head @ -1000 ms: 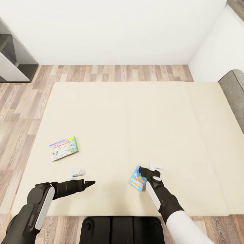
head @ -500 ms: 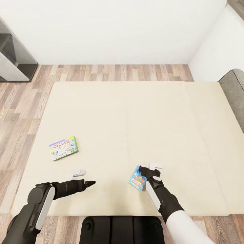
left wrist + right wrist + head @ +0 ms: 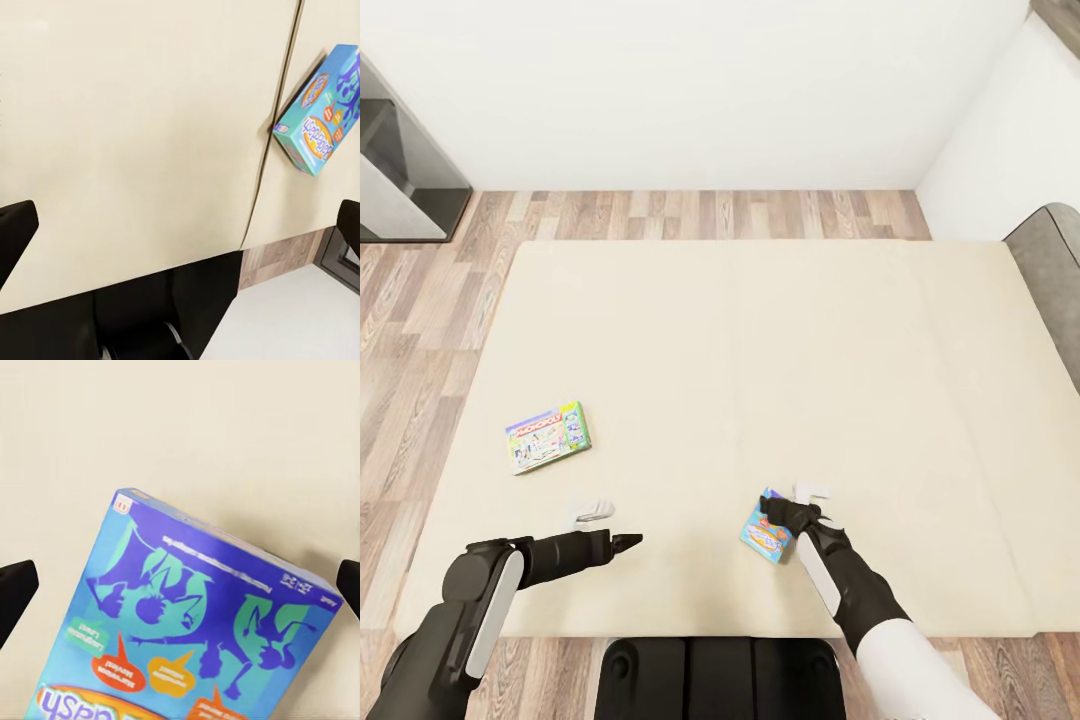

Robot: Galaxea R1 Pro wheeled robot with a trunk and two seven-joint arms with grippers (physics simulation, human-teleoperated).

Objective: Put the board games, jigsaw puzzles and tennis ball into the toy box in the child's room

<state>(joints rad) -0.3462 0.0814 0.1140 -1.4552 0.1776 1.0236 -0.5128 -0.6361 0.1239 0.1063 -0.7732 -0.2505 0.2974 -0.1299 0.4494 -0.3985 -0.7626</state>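
The cream-beige bed (image 3: 760,380) is taking up the middle of the head view, standing on the wood-plank floor (image 3: 420,330). A yellow-green board game (image 3: 547,437) is lying flat at its lower left, and a blue board game (image 3: 764,534) is sitting near its lower centre edge.

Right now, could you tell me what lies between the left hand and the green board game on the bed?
In the head view, only bare cream mattress separates the left hand from the green board game.

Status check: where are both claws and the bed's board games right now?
Right claw open over the blue board game, no grip yet. Left claw open, empty, above the bed. Yellow-green board game lies flat, untouched. Nothing in the way.
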